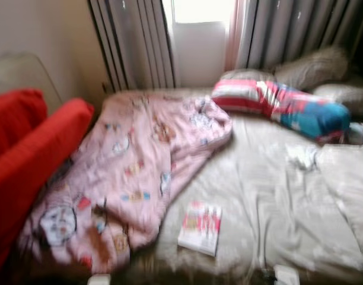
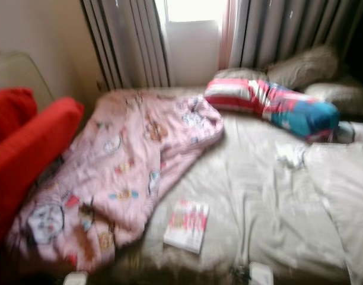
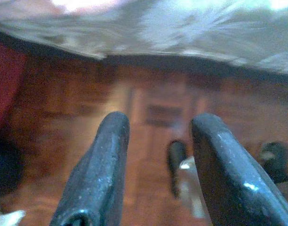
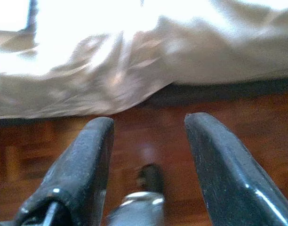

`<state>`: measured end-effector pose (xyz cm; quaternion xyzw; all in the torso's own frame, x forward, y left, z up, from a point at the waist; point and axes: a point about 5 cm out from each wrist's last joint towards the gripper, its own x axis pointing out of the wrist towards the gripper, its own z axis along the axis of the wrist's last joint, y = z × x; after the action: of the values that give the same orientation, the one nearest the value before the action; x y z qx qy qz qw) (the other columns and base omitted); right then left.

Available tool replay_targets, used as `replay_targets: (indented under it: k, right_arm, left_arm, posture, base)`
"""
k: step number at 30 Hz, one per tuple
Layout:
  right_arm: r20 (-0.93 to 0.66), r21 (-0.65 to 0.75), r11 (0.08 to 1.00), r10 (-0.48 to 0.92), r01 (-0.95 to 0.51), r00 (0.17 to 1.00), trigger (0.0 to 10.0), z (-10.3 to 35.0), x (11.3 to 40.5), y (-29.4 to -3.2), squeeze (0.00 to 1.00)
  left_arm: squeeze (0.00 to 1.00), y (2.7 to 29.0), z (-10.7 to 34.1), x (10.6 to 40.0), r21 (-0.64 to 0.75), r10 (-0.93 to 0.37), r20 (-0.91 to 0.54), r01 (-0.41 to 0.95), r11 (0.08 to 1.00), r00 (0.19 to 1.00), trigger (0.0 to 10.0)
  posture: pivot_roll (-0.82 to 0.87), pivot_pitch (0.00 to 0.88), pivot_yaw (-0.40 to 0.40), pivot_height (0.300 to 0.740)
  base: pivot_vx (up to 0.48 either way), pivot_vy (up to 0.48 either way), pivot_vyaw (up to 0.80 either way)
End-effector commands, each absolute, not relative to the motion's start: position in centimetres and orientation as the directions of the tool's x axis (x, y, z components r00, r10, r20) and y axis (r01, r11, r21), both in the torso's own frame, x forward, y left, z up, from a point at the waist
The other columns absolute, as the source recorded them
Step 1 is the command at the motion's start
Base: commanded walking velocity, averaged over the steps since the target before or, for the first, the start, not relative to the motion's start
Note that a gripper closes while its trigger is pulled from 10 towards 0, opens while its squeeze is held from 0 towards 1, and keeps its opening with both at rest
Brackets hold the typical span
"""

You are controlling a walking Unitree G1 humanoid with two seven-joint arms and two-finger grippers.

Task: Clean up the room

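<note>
A pink quilt [image 1: 128, 172] lies crumpled across the left side of the bed [image 1: 270, 202], a book [image 1: 200, 227] just beside its lower edge. The left gripper [image 3: 156, 165] and right gripper [image 4: 146, 165] hang over the wooden floor [image 3: 148, 103], jaws apart, holding nothing.
</note>
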<state>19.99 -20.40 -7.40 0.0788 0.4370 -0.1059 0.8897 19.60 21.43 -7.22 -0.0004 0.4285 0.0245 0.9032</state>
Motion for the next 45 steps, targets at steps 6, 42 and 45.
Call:
replay_targets:
  k: [6, 42, 45]
  right_arm:
    - [-0.794, 0.059, 0.970, -0.099, 0.238, 0.600, 10.0, -7.41, 20.16, -19.73, 0.00]
    - [-0.795, 0.061, 0.967, -0.104, 0.249, 0.598, 10.0, -7.56, 19.85, -19.78, 0.00]
    - [-0.795, 0.062, 0.966, -0.105, 0.251, 0.598, 10.0, -7.56, 19.84, -19.77, 0.00]
  left_arm:
    - [0.00, 22.38, -7.58, 18.55, 0.047, 0.069, -0.794, -0.053, 0.997, 0.603, 10.0]
    - [0.00, 22.17, -7.68, 18.42, 0.049, 0.052, -0.800, -0.021, 0.999, 0.598, 10.0]
    - [0.00, 22.18, -7.68, 18.42, 0.050, 0.052, -0.800, -0.019, 0.999, 0.598, 10.0]
  posture:
    - [-0.01, 0.000, 0.043, 0.740]
    - [-0.04, 0.000, 0.039, 0.740]
    - [-0.04, 0.000, 0.039, 0.740]
  base:
    - [0.000, -0.342, 0.00]
    - [0.000, -0.343, 0.00]
    - [0.000, -0.341, 0.00]
